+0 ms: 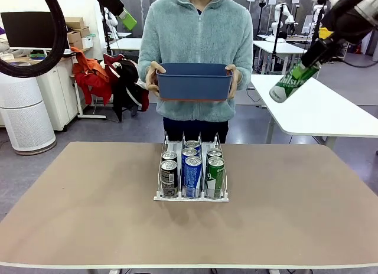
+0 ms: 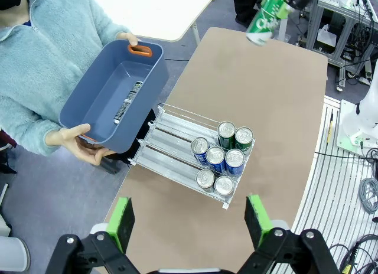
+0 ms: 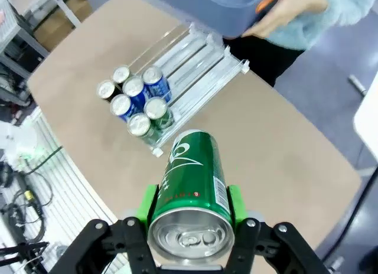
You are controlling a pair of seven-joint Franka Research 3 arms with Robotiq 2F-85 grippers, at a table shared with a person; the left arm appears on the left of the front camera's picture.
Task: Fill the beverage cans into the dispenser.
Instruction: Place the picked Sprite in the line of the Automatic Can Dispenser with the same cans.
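The dispenser (image 1: 190, 198) stands mid-table with several beverage cans (image 1: 192, 170) at the front of its three lanes. High at the right, my right gripper (image 1: 311, 55) is shut on a green can (image 1: 292, 81), tilted, well above and to the right of the rack. In the right wrist view the green can (image 3: 192, 179) sits between the pads of my right gripper (image 3: 190, 206), with the dispenser (image 3: 198, 55) far below. My left gripper (image 2: 190, 221) is open and empty, high above the dispenser (image 2: 171, 147). It also appears as my left gripper (image 1: 126, 18) at the top left.
A person at the far side holds a blue bin (image 1: 194, 85) in both hands above the table's far edge. In the left wrist view a can (image 2: 127, 101) lies in the bin (image 2: 100, 108). The brown table (image 1: 88, 215) is bare around the rack.
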